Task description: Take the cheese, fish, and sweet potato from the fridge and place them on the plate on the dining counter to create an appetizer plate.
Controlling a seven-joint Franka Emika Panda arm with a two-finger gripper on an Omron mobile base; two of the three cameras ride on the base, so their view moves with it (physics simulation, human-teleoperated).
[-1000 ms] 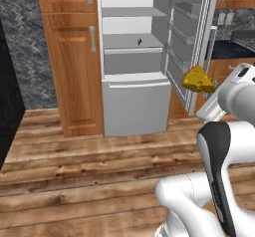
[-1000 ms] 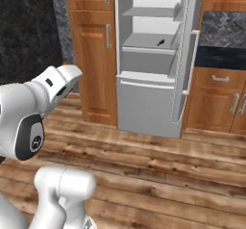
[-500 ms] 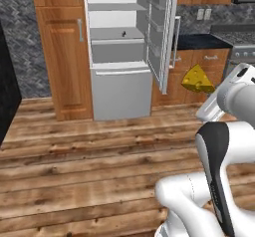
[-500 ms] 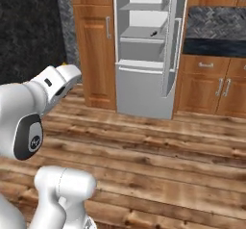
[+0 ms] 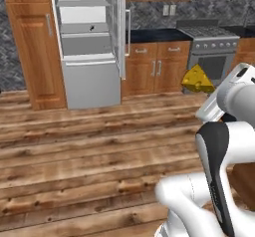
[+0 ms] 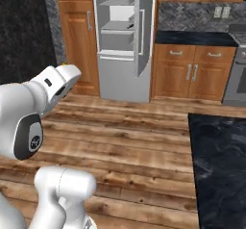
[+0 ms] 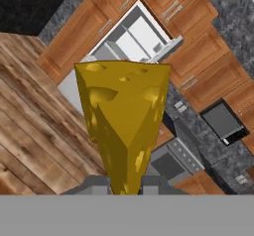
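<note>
My gripper (image 7: pixel 124 184) is shut on the narrow end of the cheese (image 7: pixel 124 116), a yellow wedge with round holes. In the left base view the cheese (image 5: pixel 198 79) hangs in the air above the wooden floor, in front of the lower cabinets, with the gripper (image 5: pixel 203 90) at its underside. The light-grey fridge (image 5: pixel 89 76) stands open at the back left, well away from the hand. A tiny dark fish (image 5: pixel 92 28) lies on a fridge shelf. The fridge (image 6: pixel 117 74) also stands open in the right base view. A corner of the black marbled dining counter (image 6: pixel 218 165) lies at the lower right. Sweet potato and plate are out of view.
The open fridge door (image 5: pixel 117 27) juts toward the room. Wooden cabinets (image 5: pixel 154 71) under a black wall counter run right of the fridge, then a steel stove (image 5: pixel 214 47). A tall wooden cabinet (image 5: pixel 35 47) flanks the fridge on the left. Open wooden floor (image 5: pixel 89 151) lies between.
The whole picture has shifted: the base has turned right, so the fridge slides left and cabinets, stove and dining counter come in. The cheese stays in the shut gripper.
</note>
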